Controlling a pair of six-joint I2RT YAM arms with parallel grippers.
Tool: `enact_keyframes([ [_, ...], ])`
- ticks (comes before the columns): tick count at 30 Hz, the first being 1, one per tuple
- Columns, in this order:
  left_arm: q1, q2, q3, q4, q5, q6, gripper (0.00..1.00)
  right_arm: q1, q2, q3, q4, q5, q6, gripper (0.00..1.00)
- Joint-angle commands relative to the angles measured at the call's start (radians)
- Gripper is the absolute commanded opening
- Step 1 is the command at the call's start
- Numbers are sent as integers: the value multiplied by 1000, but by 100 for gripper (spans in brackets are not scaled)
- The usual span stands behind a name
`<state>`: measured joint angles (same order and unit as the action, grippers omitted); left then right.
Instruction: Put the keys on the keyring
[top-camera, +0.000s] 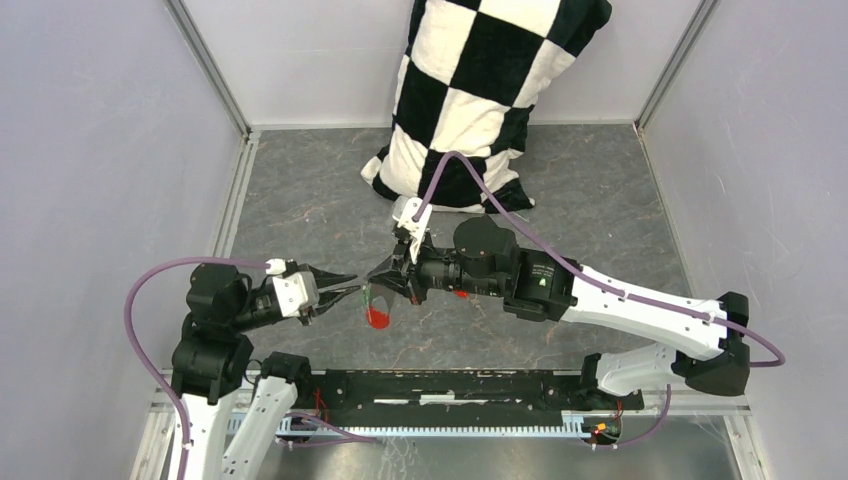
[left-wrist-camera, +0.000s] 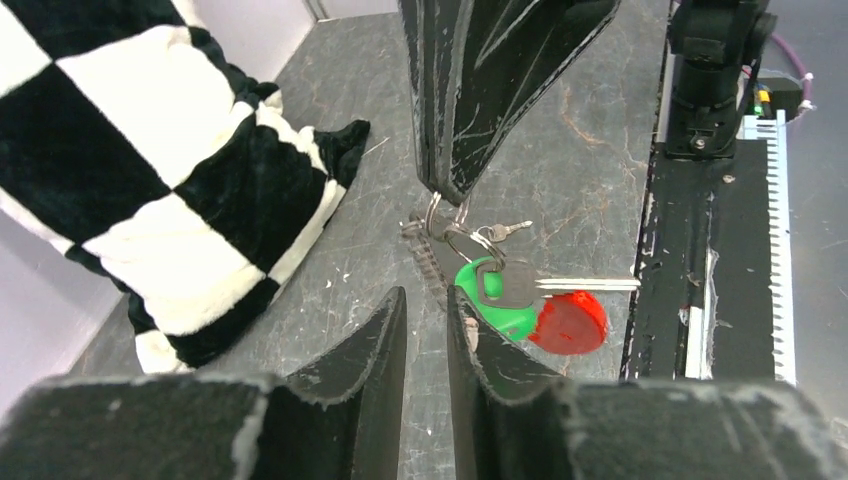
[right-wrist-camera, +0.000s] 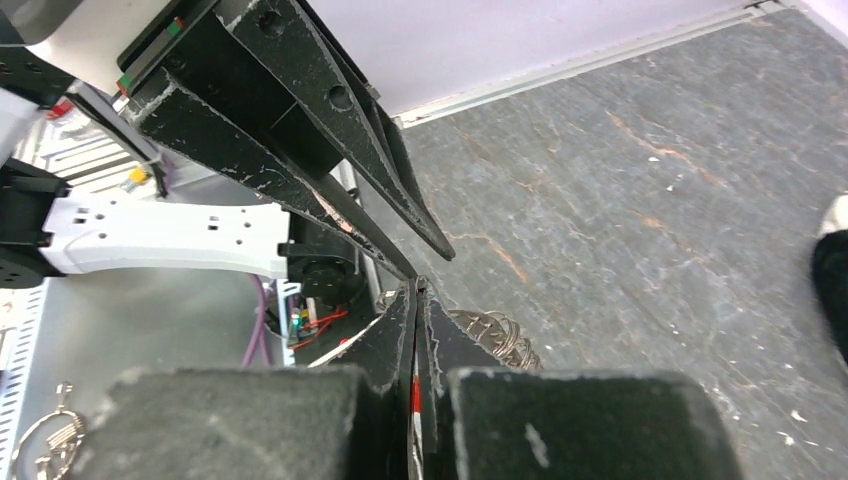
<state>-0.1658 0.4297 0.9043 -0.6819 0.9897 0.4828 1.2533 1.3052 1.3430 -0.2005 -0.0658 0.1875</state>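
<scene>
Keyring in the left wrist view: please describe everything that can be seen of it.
The keyring is a small bunch of thin silver wire rings, metal by its look. The right gripper, shut, pinches the rings from above. Below them fan out a grey-headed key with a long metal blade, a green piece, a flat round red piece and a tiny silver key. The left gripper is close but apart. The bunch hangs in the air, clear of the table.

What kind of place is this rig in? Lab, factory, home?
Probably a lab test cell: bare walls on aluminium framing, left arm and right arm bolted to a black rail, and a checkered pillow as a prop.
</scene>
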Motion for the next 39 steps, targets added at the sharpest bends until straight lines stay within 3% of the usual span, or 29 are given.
enact_keyframes([
  [1, -1, -10, 16, 20, 92, 55, 30, -16, -54, -60, 182, -77, 69, 0],
  [7, -1, -5, 68, 116, 60, -128, 35, -29, -119, -207, 374, -114, 105, 0],
  [11, -1, 18, 103, 133, 200, -206, 33, -33, -147, -305, 544, -153, 121, 0],
  [18, -1, 46, 82, 141, 218, -229, 32, -32, -149, -370, 725, -219, 124, 0],
  [30, -1, 43, 84, 131, 224, -225, 24, -32, -147, -403, 808, -256, 126, 0],
  [39, -1, 41, 82, 132, 313, -247, 29, -33, -115, -393, 841, -279, 127, 0],
])
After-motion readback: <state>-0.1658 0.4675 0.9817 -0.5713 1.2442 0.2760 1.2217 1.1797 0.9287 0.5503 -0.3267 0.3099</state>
